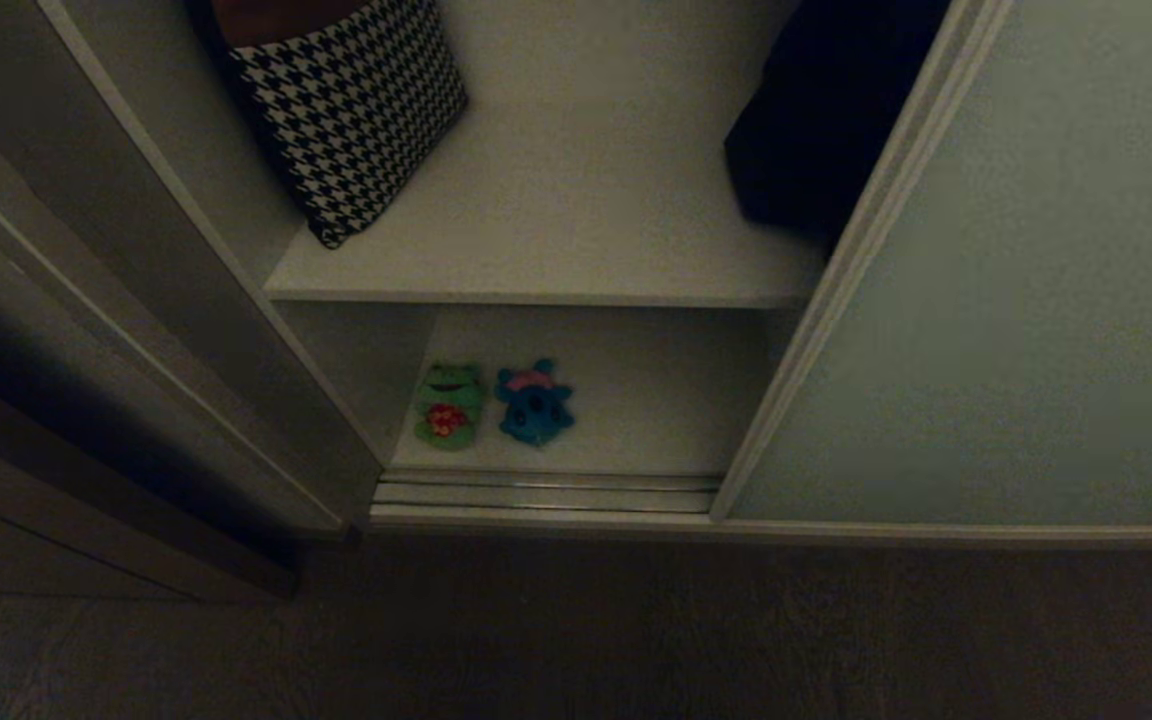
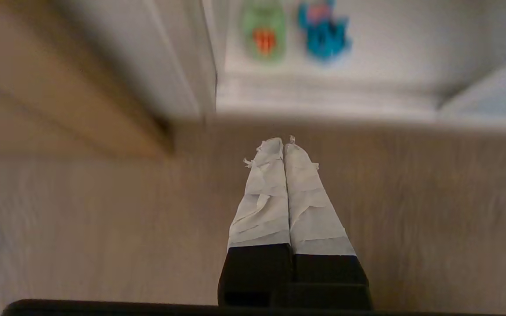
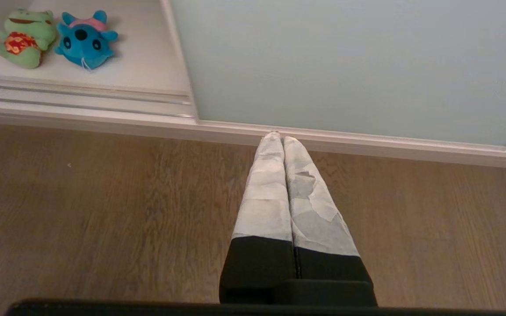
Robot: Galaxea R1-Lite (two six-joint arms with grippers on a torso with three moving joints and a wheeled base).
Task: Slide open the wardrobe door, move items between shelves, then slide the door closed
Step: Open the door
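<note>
Taped left gripper (image 2: 283,142) hangs pressed closed over the floor, short of the green frog (image 2: 263,33) and blue plush (image 2: 323,33) on the bottom shelf (image 1: 656,400); sliding wardrobe door (image 1: 1016,300) stands open; spread fingers before reaching in; right gripper (image 3: 283,139) likewise closed, empty.

Lower shelf (image 1: 656,400) carries green frog (image 1: 449,404) beside teal-blue toy (image 1: 534,404); upper shelf (image 1: 576,220), houndstooth cloth (image 1: 351,110)

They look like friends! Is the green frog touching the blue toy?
Cannot tell. In the right wrist view the frog and blue toy sit side by side, almost meeting, but no clear gap or contact shows.
</note>
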